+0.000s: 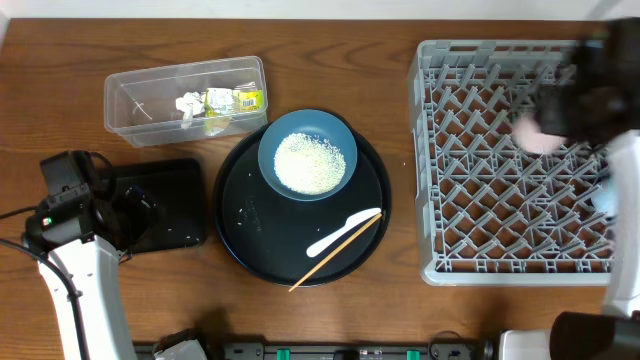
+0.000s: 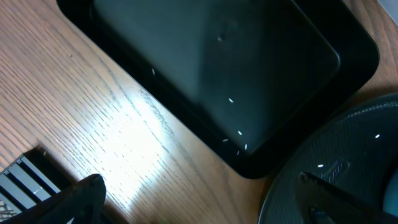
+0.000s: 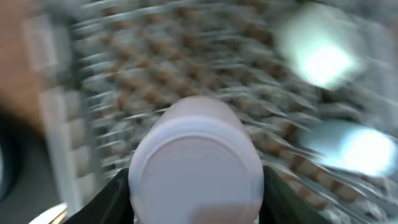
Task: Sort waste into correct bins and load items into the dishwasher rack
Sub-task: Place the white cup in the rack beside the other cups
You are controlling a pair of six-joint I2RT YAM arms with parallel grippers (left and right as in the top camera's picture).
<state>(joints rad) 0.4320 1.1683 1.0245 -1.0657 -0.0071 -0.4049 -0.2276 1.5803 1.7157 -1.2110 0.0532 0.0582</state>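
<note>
Grey plastic dishwasher rack (image 1: 480, 210), a square crate of upright pegs, fills the right side of the wooden counter (image 1: 400, 315). Above it the right claw (image 3: 196, 202) is clenched on a pale pink cup (image 3: 196, 158), with 1 dark finger on each side of the cup. This view is badly smeared, and from overhead the arm is a blur over the rack's right side.

Left of the rack, close beside it, sits a large round black tray (image 1: 250, 230). It carries a dark-blue dish (image 1: 340, 128) heaped with loose white rice grains (image 1: 308, 162). A white plastic knife (image 1: 343, 231) and a thin wooden chopstick (image 1: 335, 253) lie side by side on the tray's near half, the chopstick's near end reaching the rim.

Behind, a clear plastic rectangular tub (image 1: 125, 110) holds a crumpled white tissue wad (image 1: 188, 105) and a crumpled yellow-green wrapper (image 1: 238, 99). A shallow black rectangular tray (image 2: 205, 56) lies just beside the round tray, with a few white specks along its edge. The left claw (image 2: 199, 193) hangs released over the counter at this tray's corner, gripping nothing.
</note>
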